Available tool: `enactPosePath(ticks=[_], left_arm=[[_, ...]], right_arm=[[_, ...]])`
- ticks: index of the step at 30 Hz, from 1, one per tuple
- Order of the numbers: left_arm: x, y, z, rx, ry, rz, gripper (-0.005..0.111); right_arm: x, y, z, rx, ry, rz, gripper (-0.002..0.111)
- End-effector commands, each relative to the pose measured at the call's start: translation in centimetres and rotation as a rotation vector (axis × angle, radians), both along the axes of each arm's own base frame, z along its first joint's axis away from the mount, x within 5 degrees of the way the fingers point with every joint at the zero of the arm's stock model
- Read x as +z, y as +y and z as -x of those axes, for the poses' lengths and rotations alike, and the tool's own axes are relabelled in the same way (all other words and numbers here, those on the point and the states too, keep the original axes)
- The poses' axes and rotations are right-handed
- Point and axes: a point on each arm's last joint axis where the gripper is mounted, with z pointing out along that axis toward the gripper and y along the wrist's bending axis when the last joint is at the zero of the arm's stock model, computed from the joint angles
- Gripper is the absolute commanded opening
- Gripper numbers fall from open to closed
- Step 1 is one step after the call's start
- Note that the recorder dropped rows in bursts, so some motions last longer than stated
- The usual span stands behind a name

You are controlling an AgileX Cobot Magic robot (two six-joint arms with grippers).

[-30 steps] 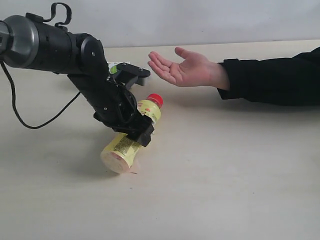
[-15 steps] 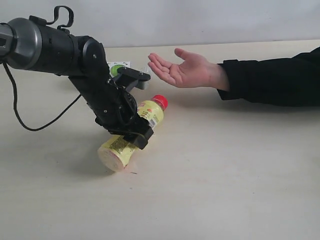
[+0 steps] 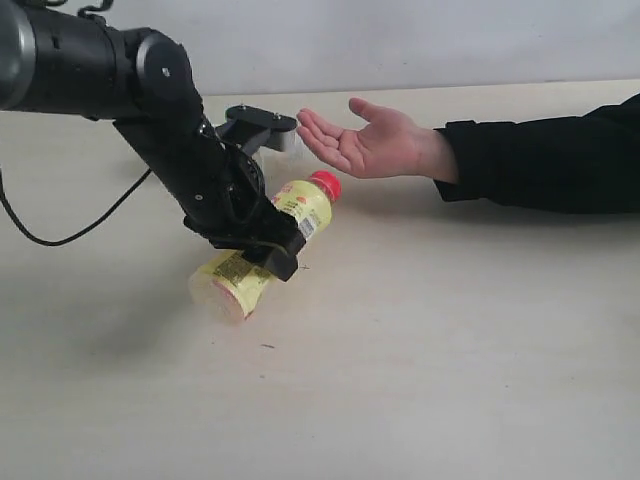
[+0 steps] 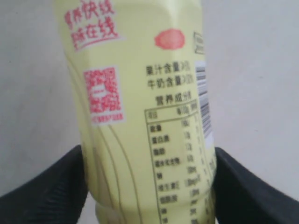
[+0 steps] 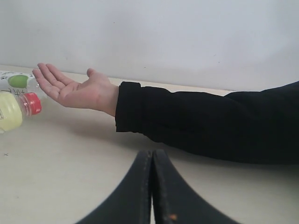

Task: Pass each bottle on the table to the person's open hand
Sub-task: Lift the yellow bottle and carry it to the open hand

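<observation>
L gripper [image 4: 148,186] clamped on yellow bottle [image 3: 298,207], center-left of frame, cap nr open hand [image 3: 375,140]; R gripper [image 5: 152,156] pinched closed.

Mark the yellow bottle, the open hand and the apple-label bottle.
yellow bottle [image 4: 140,116]: left wrist view, printed label.
open hand [image 3: 375,145]: exterior view, palm.
apple-label bottle [image 5: 18,81]: right wrist view, green apple picture.

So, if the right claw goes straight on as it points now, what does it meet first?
Probably the black sleeve, which lies across the way of the shut right claw; depth is unclear.
</observation>
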Motion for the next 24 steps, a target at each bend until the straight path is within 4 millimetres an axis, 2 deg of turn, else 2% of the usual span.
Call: enactPosePath(ticks=[1, 8, 11, 19, 24], left_arm=[[3.0, -0.2, 1.0, 0.005, -0.001, 0.063, 0.000], [7.0, -2.3, 2.1, 0.040, -0.152, 0.245, 0.000], [8.3, -3.4, 1.4, 0.134, -0.208, 0.377, 0.000], [11.4, -5.8, -1.3, 0.325, -0.165, 0.643, 0.000], [11.5, -7.3, -3.0, 0.429, -0.086, 0.765, 0.000]], right_arm=[[-0.1, 0.0, 0.0, -0.003, -0.007, 0.008, 0.000], [-0.1, 0.0, 0.0, -0.002, -0.007, 0.010, 0.000], [-0.1, 0.0, 0.0, -0.002, -0.007, 0.010, 0.000], [-0.1, 0.0, 0.0, -0.002, -0.007, 0.010, 0.000], [-0.1, 0.0, 0.0, -0.002, -0.005, 0.002, 0.000]])
